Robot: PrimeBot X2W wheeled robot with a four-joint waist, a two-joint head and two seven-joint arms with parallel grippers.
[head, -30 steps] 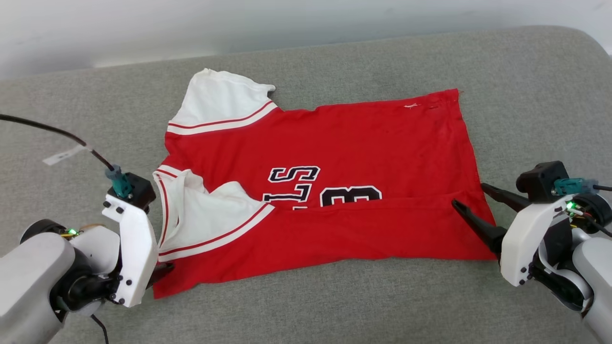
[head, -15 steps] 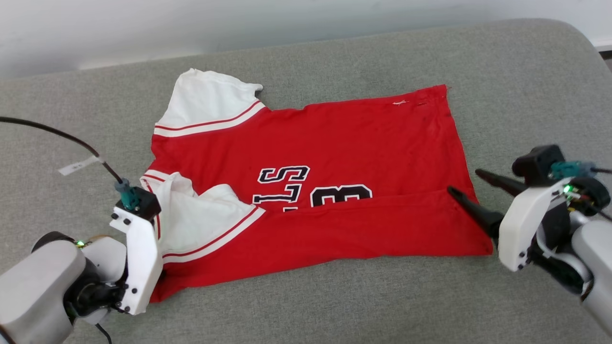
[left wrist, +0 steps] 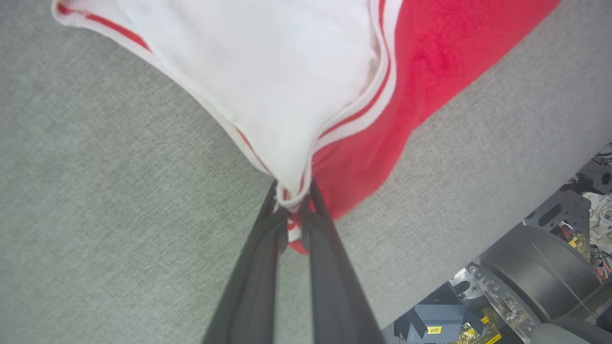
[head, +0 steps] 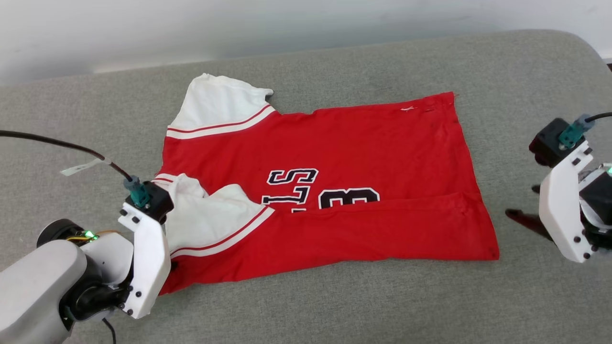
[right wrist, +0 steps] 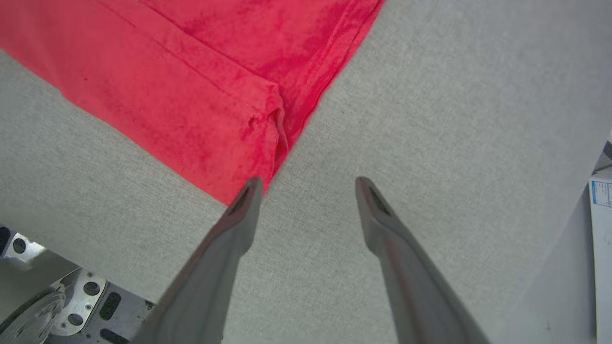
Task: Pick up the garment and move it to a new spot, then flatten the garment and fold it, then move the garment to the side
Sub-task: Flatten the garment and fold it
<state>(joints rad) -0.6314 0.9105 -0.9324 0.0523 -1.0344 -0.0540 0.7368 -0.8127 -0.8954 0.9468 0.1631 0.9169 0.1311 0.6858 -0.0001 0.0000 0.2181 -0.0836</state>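
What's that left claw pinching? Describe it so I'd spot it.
On the grey cushion lies a red shirt. At its left end, the nearer white sleeve is pinched by the left gripper. Unlike the flat far sleeve, it is rumpled.

Light: bright, even and soft, as from above; no hard shadow on the grey surface (head: 334,306).
Shadows: only a thin, soft dark line under the near edge of the garment (head: 363,153) in the head view.
Glare: the white sleeve (left wrist: 267,71) in the left wrist view is almost washed out; its folds are hard to read.
Colour: the red is very strong, a little pinkish in the right wrist view.
Focus: the head view is sharp; the left gripper (left wrist: 292,191) and the right gripper (right wrist: 310,181) get soft toward the bottom edge.
Distortion: both wrist views are wide-angle and stretch these grippers.
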